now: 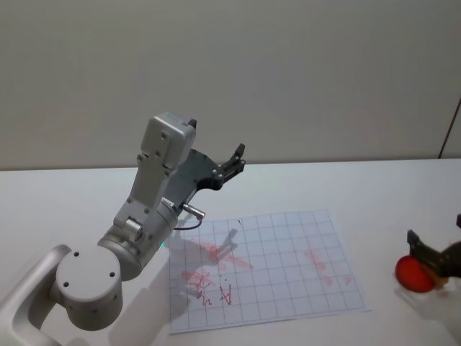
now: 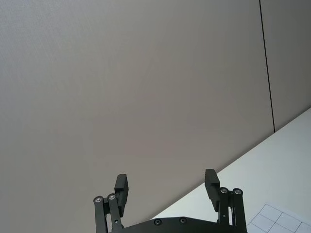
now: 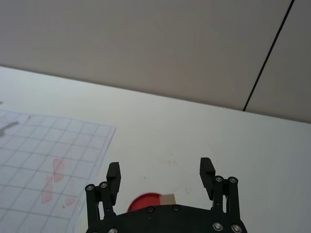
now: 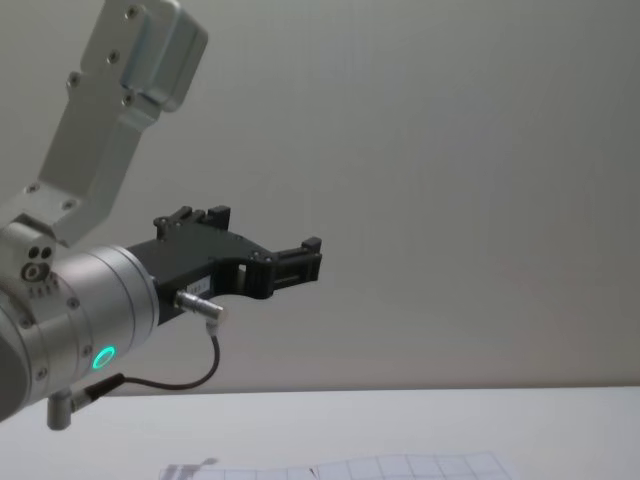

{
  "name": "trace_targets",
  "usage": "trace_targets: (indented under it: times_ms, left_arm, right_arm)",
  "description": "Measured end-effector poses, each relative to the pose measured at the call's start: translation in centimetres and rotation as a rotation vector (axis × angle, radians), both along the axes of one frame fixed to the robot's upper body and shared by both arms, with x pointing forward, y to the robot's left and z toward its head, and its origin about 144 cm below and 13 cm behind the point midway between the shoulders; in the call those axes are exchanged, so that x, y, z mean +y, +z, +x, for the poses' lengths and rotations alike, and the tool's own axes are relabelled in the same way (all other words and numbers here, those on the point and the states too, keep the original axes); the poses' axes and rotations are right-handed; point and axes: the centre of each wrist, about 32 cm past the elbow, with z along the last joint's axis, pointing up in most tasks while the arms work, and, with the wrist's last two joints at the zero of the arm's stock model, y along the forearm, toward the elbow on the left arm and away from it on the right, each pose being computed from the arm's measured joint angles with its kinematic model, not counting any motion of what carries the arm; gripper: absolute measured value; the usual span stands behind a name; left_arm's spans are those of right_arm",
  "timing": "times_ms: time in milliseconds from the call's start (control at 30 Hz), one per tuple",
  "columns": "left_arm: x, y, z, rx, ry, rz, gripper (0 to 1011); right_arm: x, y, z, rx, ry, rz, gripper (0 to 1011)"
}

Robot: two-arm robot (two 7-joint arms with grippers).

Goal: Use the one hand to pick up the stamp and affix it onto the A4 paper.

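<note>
The right gripper (image 3: 160, 168) hangs low over the stamp (image 3: 168, 198), fingers spread wide and empty, seemingly lined up to grasp it. The stamp sits next to a red disc (image 1: 414, 272) on the table (image 1: 382, 194), right of the A4 paper (image 1: 288, 252). Beyond, the left gripper (image 2: 165, 177) is held high, fingers open and empty, probably to leave the sheet free.

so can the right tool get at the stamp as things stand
Probably yes. The right tool is open and hovers close over the stamp, which shows between its fingers beside a red round thing. Nothing lies between them, and the left tool is raised well away.
</note>
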Motion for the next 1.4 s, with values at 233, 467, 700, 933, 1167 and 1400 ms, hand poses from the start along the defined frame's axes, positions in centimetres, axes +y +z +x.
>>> trace_targets:
  times_ms: [233,467,700,933,1167,1400]
  left_arm:
    - [0.0,0.0,0.0,0.0,0.0,0.0,1001]
    - [0.0,0.0,0.0,0.0,0.0,0.0,1001]
    - [0.0,0.0,0.0,0.0,0.0,0.0,1001]
    - [0.0,0.0,0.0,0.0,0.0,0.0,1001]
    - [0.0,0.0,0.0,0.0,0.0,0.0,1001]
    - [0.0,0.0,0.0,0.0,0.0,0.0,1001]
  right_arm:
    - [-0.5,-0.7,-0.6,0.062,-0.025,-0.052,1001]
    - [-0.7,-1.3,-0.8,0.105,-0.041,-0.085,1001]
    - [-0.6,-1.9,-0.3,0.132,-0.038,-0.1,1001]
    - [-0.4,-2.2,0.1,0.146,-0.031,-0.108,983]
    - [-0.3,-2.4,0.3,0.154,-0.027,-0.112,806]
    - [-0.2,-2.5,0.5,0.159,-0.024,-0.115,575]
